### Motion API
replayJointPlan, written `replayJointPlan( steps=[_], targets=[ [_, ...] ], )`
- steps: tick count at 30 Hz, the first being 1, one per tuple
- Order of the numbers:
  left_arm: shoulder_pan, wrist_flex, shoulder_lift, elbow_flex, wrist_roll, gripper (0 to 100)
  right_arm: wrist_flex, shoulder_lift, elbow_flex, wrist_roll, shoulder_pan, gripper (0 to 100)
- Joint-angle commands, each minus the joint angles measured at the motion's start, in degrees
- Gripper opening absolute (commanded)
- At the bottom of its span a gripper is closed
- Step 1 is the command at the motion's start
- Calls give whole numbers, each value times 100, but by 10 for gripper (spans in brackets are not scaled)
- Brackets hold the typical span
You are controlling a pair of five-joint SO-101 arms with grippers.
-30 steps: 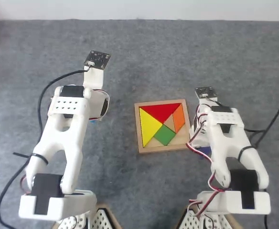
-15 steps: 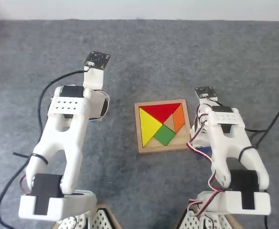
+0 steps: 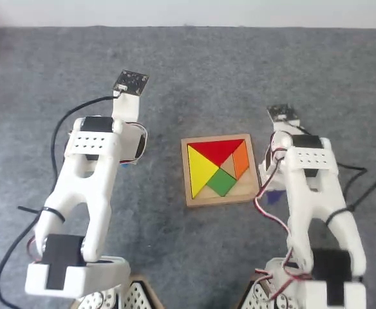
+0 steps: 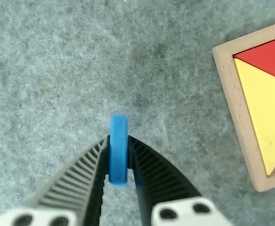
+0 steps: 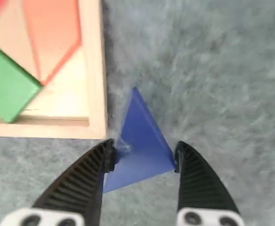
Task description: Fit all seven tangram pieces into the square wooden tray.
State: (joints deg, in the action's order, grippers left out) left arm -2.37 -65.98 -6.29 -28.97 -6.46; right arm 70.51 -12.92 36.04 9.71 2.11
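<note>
Tray point(image 3: 185, 170) awaits its final pieces
Left gripper point(image 4: 118, 141) pinches a blue piece point(image 4: 118, 157) edgewise; right gripper point(image 5: 144, 148) pinches a blue triangle point(image 5: 140, 134) beside the gap.

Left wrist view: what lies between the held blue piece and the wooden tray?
Only bare grey carpet, seen in the left wrist view, separates the blue tangram piece in the left gripper from the square wooden tray.

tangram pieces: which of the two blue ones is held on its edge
The lighter blue piece, pinched edge-on in the left gripper. The dark blue triangle in the right gripper shows its flat face, beside the tray.
</note>
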Motion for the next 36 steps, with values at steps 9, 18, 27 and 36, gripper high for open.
replayJointPlan(
  steps=[9, 18, 27, 36],
  targets=[
    [-44, 97, -316, 40, -44, 13, 40, -708, -422, 1688, 848, 109],
    [-44, 149, -316, 31, -53, 13, -48, -690, -844, 2532, 1147, 108],
    [-44, 149, -316, 31, -53, 13, -127, 462, -598, -1380, 1349, 113],
    [-44, 141, -316, 31, -44, 13, -382, 998, -791, -3033, 1429, 113]
  ],
)
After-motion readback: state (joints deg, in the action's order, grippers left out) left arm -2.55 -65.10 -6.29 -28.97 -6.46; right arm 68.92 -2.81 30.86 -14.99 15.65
